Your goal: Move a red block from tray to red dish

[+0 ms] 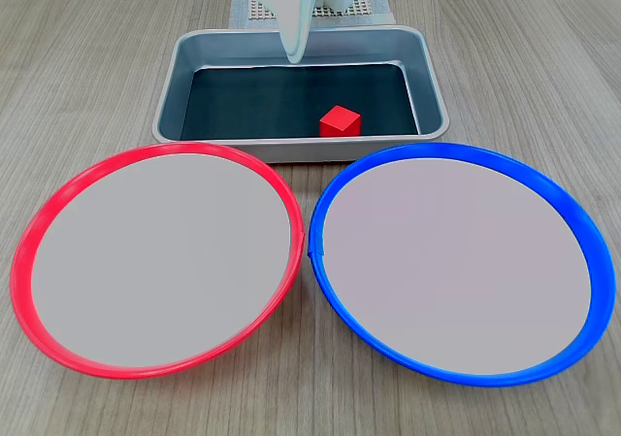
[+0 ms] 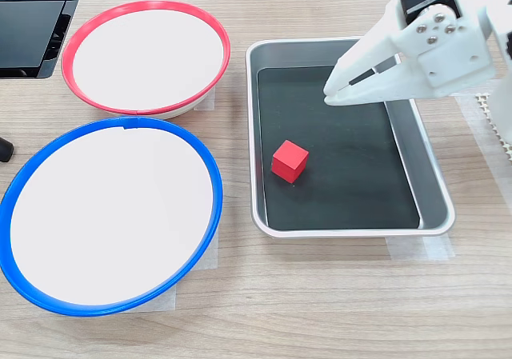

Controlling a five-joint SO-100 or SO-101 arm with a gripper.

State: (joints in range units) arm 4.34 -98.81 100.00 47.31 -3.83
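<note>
A small red block (image 1: 340, 120) (image 2: 289, 161) lies loose on the dark bottom of the grey metal tray (image 1: 291, 150) (image 2: 336, 233). The red dish (image 1: 155, 261) (image 2: 144, 55) holds nothing; it sits in front of the tray at the first exterior view's left. My white gripper (image 1: 294, 55) (image 2: 330, 95) hangs above the tray's far end, its fingertips together and nothing between them. It is well apart from the block, up and to the right of it in the second exterior view.
A blue-rimmed dish (image 1: 456, 261) (image 2: 108, 215) of the same size lies beside the red dish, their rims nearly touching. A black device (image 2: 32, 23) sits at the second exterior view's top left. The arm's base stands on a white mesh mat (image 1: 252, 9) behind the tray.
</note>
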